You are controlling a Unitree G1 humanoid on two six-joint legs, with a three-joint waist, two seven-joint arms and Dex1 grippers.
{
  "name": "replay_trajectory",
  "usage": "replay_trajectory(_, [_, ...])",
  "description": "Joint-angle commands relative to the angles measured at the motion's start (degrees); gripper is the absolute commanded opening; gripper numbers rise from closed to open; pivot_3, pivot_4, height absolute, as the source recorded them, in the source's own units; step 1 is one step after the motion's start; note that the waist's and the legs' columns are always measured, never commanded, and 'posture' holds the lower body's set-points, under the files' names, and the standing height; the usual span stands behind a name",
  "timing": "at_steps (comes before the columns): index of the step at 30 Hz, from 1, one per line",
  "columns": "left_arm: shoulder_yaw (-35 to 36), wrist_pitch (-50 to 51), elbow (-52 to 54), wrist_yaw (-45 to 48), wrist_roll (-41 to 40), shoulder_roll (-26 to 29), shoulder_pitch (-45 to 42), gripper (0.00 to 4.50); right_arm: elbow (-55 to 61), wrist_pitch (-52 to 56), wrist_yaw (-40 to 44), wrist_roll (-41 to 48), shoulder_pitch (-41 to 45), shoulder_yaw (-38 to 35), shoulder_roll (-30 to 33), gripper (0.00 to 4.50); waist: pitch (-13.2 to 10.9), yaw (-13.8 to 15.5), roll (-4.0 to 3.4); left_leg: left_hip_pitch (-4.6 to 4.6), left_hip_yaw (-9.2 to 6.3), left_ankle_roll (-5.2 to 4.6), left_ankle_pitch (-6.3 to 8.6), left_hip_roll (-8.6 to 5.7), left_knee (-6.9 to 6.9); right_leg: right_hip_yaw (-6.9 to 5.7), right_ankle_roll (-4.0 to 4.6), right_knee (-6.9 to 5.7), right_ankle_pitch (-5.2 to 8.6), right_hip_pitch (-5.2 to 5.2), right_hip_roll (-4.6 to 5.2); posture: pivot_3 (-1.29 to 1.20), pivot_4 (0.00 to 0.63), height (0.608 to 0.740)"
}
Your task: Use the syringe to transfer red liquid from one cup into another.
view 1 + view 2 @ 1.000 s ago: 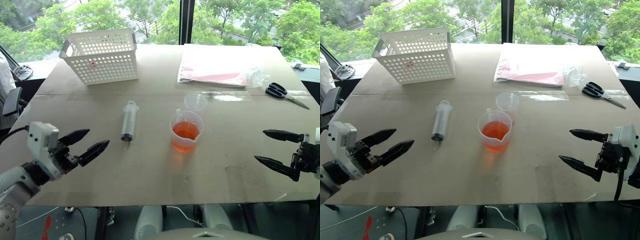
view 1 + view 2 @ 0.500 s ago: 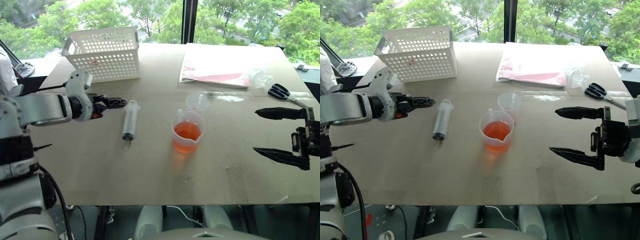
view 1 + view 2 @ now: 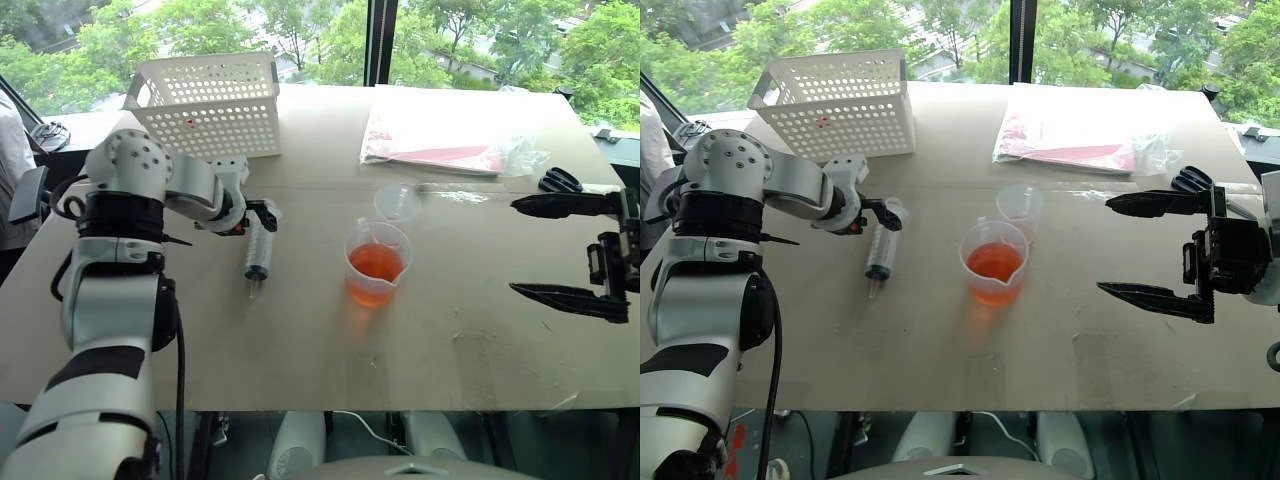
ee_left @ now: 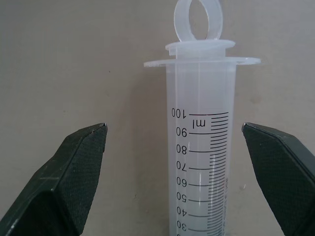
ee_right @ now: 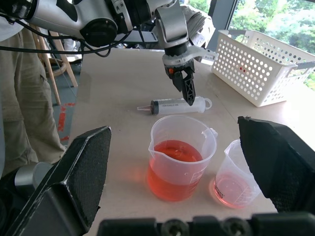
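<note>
I have the left gripper (image 4: 174, 142) spread wide, holding nothing, straddling the syringe (image 4: 203, 142) lying flat between its fingers near the flange; nothing drawn yet. To its right the larger cup (image 3: 376, 262) holds the red liquid (image 3: 373, 268), the small cup (image 3: 396, 203) just behind. Farther right, my right gripper (image 3: 565, 250) hangs open, empty. My fingers don't touch the barrel.

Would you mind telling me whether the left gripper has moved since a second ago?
Yes. The left gripper has gone from the table's near edge up to the syringe, by the white basket.
</note>
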State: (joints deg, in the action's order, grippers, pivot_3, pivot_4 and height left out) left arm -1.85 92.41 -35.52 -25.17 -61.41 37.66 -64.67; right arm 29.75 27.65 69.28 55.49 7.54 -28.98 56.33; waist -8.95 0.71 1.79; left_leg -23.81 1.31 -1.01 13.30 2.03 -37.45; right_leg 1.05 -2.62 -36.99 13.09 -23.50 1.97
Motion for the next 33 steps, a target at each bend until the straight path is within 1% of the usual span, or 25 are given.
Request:
replay_trajectory(1, [2.99,0.09,0.41,2.78,4.99,-1.14,0.67,3.71,0.02,1.56,-2.29,3.81,2.26,-0.70,-0.21,4.50,0.00,-0.11,0.00,0.00,-0.01,0.00,0.00,0.00,0.00,0.01,0.00,0.00,0.00,0.00,0.00,0.00,0.150,0.740])
replay_trajectory(2, [3.29,0.09,0.60,3.51,5.95,-1.51,1.11,3.42,-0.08,2.11,-3.03,4.68,2.91,-0.66,-0.30,4.50,0.00,-0.22,0.00,0.01,-0.02,0.01,0.00,0.01,0.00,0.02,0.00,-0.01,0.00,0.00,0.00,0.00,0.150,0.740])
replay_trajectory(3, [3.50,0.09,0.82,4.20,6.83,-1.78,1.41,2.75,-0.16,2.54,-3.53,5.31,3.43,-0.54,-0.36,4.50,0.00,-0.31,0.00,0.01,-0.04,0.01,0.00,0.02,0.00,0.04,0.00,-0.01,0.00,0.00,0.00,0.00,0.150,0.740])
replay_trajectory(4, [3.71,0.09,1.16,4.90,7.90,-2.01,1.80,2.36,-0.23,3.02,-4.11,6.03,4.00,-0.34,-0.54,4.50,0.00,-0.31,0.00,0.03,-0.03,0.01,0.00,0.02,0.00,0.06,0.00,-0.02,0.00,0.00,0.00,0.00,0.150,0.740])
replay_trajectory(5, [3.87,0.09,1.28,5.63,8.81,-2.10,2.10,1.85,-0.25,3.41,-4.69,6.57,4.57,-0.03,-0.72,4.50,0.00,-0.25,0.00,0.02,-0.05,0.01,0.00,0.02,0.00,0.05,0.00,-0.03,0.00,-0.01,0.00,0.00,0.150,0.740])
replay_trajectory(6, [4.11,0.09,1.38,6.32,9.84,-2.21,2.39,1.44,-0.30,3.71,-5.13,7.04,5.09,0.29,-0.89,4.50,0.00,-0.19,-0.01,0.03,-0.05,0.01,0.00,0.02,0.00,0.03,0.00,-0.04,-0.01,0.00,0.00,0.00,0.150,0.740])
replay_trajectory(7, [4.46,0.09,1.41,6.96,10.84,-2.37,2.61,1.32,-0.38,3.88,-5.40,7.18,5.54,0.65,-1.08,4.50,0.01,-0.17,-0.01,0.04,-0.05,0.01,0.00,0.02,0.00,0.04,0.00,-0.07,0.00,0.00,0.00,0.00,0.150,0.740])
replay_trajectory(11, [6.14,0.09,1.75,9.51,13.19,-3.23,3.34,1.32,-0.71,3.64,-5.09,6.25,6.23,2.08,-1.35,4.50,0.01,-0.06,-0.02,0.06,-0.04,0.00,-0.01,0.01,-0.01,0.04,0.00,-0.08,-0.01,0.00,0.00,0.00,0.150,0.740])
replay_trajectory(13, [7.74,0.09,3.12,11.63,10.46,-2.57,4.27,1.32,-0.60,3.53,-5.04,6.11,5.92,2.12,-1.51,4.50,0.02,-0.05,-0.02,0.06,-0.04,0.00,-0.01,0.02,-0.01,0.05,0.00,-0.09,-0.01,0.00,0.00,0.00,0.150,0.740])
replay_trajectory(14, [10.22,0.09,3.00,12.65,7.49,-2.00,4.42,1.32,-0.52,3.52,-5.24,6.07,5.67,2.02,-1.59,4.50,0.02,-0.05,-0.03,0.06,-0.05,0.00,-0.01,0.02,-0.01,0.05,0.00,-0.10,-0.01,0.00,0.01,0.00,0.150,0.740])
replay_trajectory(17, [15.99,0.09,9.59,16.96,-6.18,4.97,8.42,1.32,0.44,3.11,-7.17,4.45,4.65,1.87,-1.96,4.50,-0.03,-0.54,0.04,0.01,-0.06,0.01,0.00,0.09,-0.02,0.06,0.01,-0.16,-0.01,-0.08,0.03,0.00,0.150,0.740])
replay_trajectory(19, [17.92,0.09,16.23,19.86,-17.99,10.26,12.31,1.32,0.67,4.41,-10.56,4.12,5.13,2.83,-1.99,4.50,-0.14,-1.10,0.21,-0.03,-0.05,0.02,-0.01,0.17,-0.01,0.09,0.01,-0.25,-0.01,-0.17,0.07,0.00,0.150,0.740])
replay_trajectory(21, [18.77,0.09,23.25,21.36,-27.01,14.37,16.09,1.32,0.78,5.36,-13.04,4.20,5.96,4.11,-2.25,4.50,-0.17,-1.48,0.26,-0.03,-0.05,0.21,-0.11,0.22,0.00,0.09,0.02,-0.37,0.00,-0.22,0.19,0.00,0.150,0.740])
replay_trajectory(22, [19.64,0.09,26.40,21.77,-30.03,15.53,17.39,1.32,0.82,5.98,-14.50,3.76,6.47,4.95,-2.23,4.50,-0.18,-1.44,0.24,-0.01,-0.05,0.22,-0.11,0.22,0.01,0.08,0.02,-0.37,0.00,-0.21,0.48,0.00,0.150,0.740])
replay_trajectory(23, [20.43,-0.24,32.39,23.10,-30.94,16.19,18.08,1.32,0.55,6.14,-16.74,3.37,7.91,6.32,-3.33,4.50,-0.17,-1.34,0.23,0.01,-0.03,0.20,-0.10,0.16,0.01,0.05,0.02,-0.38,0.00,-0.21,0.57,0.00,0.150,0.740])
replay_trajectory(24, [21.11,-3.03,39.52,25.30,-31.06,15.30,18.33,1.32,-0.02,6.71,-19.01,3.09,9.81,7.93,-4.30,4.50,-0.18,-1.02,0.24,0.06,-0.02,0.16,-0.08,0.10,0.01,0.02,0.02,-0.41,0.01,-0.17,0.66,0.00,0.150,0.740])
replay_trajectory(26, [22.84,-10.87,47.09,26.89,-33.87,9.64,18.88,1.32,-1.73,6.51,-22.78,0.29,13.74,11.08,-6.38,4.50,-0.18,-0.56,0.22,0.08,-0.05,0.02,-0.04,-0.02,-0.04,-0.08,0.03,-0.42,0.01,-0.12,0.60,0.00,0.150,0.740])
replay_trajectory(27, [23.34,-15.82,50.39,28.00,-32.17,6.03,18.88,1.32,-2.58,6.94,-24.38,-0.83,15.42,12.19,-7.07,4.50,-0.17,0.06,0.20,0.08,-0.04,0.01,-0.05,-0.06,-0.10,-0.07,0.16,-0.42,0.08,-0.08,0.62,0.00,0.150,0.740])
replay_trajectory(28, [23.32,-19.21,52.60,28.72,-30.29,3.53,18.95,1.32,-3.28,7.52,-25.80,-1.73,16.72,12.98,-7.57,4.50,-0.17,0.25,0.21,0.10,-0.01,-0.04,-0.11,-0.14,-0.11,-0.03,0.25,-0.41,0.13,-0.05,0.69,0.00,0.150,0.740])
replay_trajectory(29, [21.85,-21.12,54.16,29.18,-27.89,1.73,18.83,1.32,-4.03,7.76,-27.24,-2.86,17.89,13.57,-8.14,4.50,-0.17,0.33,0.22,0.07,-0.04,-0.06,-0.18,-0.20,-0.11,-0.06,0.26,-0.40,0.13,-0.05,0.70,0.00,0.150,0.740])
replay_trajectory(30, [20.00,-23.19,56.00,30.79,-24.04,0.86,18.95,1.32,-4.57,8.17,-28.49,-3.61,18.80,13.98,-8.56,4.50,-0.16,0.30,0.23,0.07,-0.05,-0.07,-0.20,-0.25,-0.12,-0.05,0.27,-0.41,0.13,-0.02,0.69,0.00,0.150,0.740])
replay_trajectory(32, [14.56,-30.84,59.60,36.89,-13.39,-1.29,19.69,1.32,-5.06,9.32,-31.75,-4.98,20.59,14.72,-9.33,4.50,-0.16,0.17,0.21,0.08,-0.04,-0.08,-0.21,-0.46,-0.11,-0.02,0.26,-0.40,0.13,-0.01,0.65,0.00,0.150,0.740])
replay_trajectory(33, [12.39,-36.48,60.51,39.71,-7.63,-3.07,20.55,1.32,-4.81,10.00,-33.57,-5.52,21.25,15.00,-9.76,4.50,-0.15,0.15,0.19,0.08,0.00,-0.08,-0.21,-0.53,-0.08,-0.01,0.25,-0.41,0.12,-0.01,0.64,0.00,0.150,0.740])
